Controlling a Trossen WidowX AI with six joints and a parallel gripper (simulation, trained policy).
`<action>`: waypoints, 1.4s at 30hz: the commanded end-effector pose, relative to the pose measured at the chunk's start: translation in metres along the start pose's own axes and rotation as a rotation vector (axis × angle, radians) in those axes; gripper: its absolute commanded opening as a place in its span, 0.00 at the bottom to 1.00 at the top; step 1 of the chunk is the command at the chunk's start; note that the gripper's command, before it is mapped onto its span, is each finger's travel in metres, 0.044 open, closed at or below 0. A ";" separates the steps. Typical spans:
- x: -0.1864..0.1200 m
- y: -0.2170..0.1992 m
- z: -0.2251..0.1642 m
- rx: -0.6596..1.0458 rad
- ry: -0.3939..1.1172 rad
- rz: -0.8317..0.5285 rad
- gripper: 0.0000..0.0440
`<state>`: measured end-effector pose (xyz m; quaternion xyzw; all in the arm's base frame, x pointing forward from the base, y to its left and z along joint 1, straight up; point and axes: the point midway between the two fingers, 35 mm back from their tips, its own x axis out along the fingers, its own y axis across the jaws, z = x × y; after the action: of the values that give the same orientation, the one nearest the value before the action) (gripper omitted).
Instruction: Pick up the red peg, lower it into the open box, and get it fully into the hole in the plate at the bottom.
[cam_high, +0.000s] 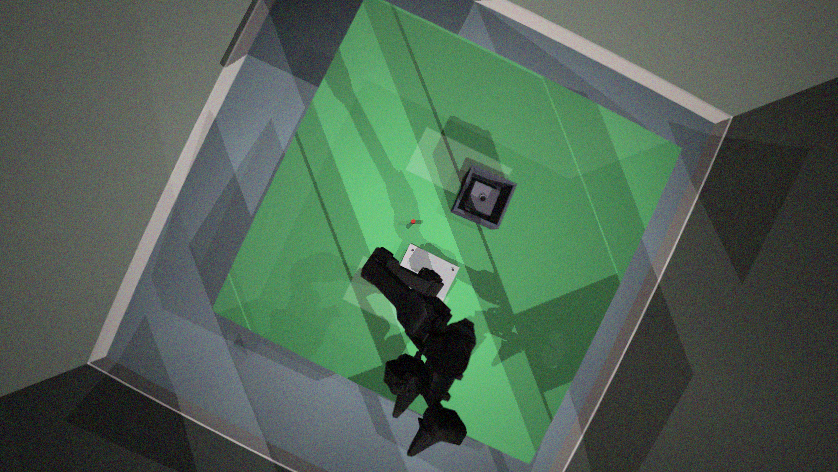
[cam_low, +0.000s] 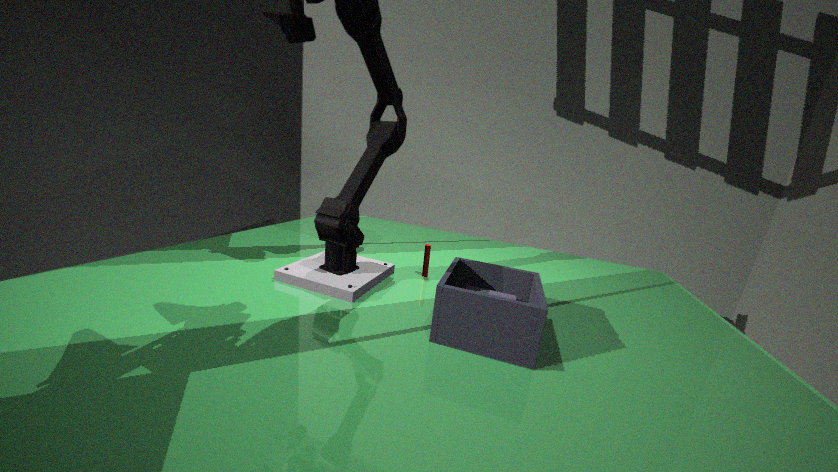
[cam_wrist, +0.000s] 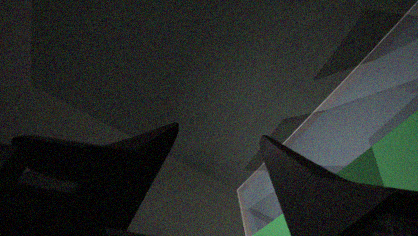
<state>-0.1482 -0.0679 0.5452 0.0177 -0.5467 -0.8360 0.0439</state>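
The red peg (cam_high: 412, 221) (cam_low: 426, 260) stands upright on the green table, between the robot's base and the box. The open grey box (cam_high: 476, 219) (cam_low: 486, 322) stands beyond the peg. In the top view the light plate (cam_high: 475, 191) with its small dark hole shows at the bottom of the box, and no peg is in it. My gripper (cam_high: 404, 435) (cam_wrist: 219, 132) is open, with nothing between its fingers. It is high up and far from the peg, on the other side of the base. The exterior view shows only part of the hand at the top edge.
The arm rises from its white base plate (cam_high: 450, 275) (cam_low: 313, 286), which is near the peg. The green table top (cam_high: 586, 234) (cam_low: 351, 410) has its edges in view, and dark shadows of the arm and the box fall across it.
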 end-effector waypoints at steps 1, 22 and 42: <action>0.000 0.001 -0.002 -0.004 0.013 0.009 0.97; -0.057 -0.015 -0.130 -0.353 0.554 0.298 1.00; -0.160 -0.077 -0.201 -0.715 1.059 0.609 1.00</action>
<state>0.0064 -0.2068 0.4048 0.2391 -0.1585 -0.8117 0.5088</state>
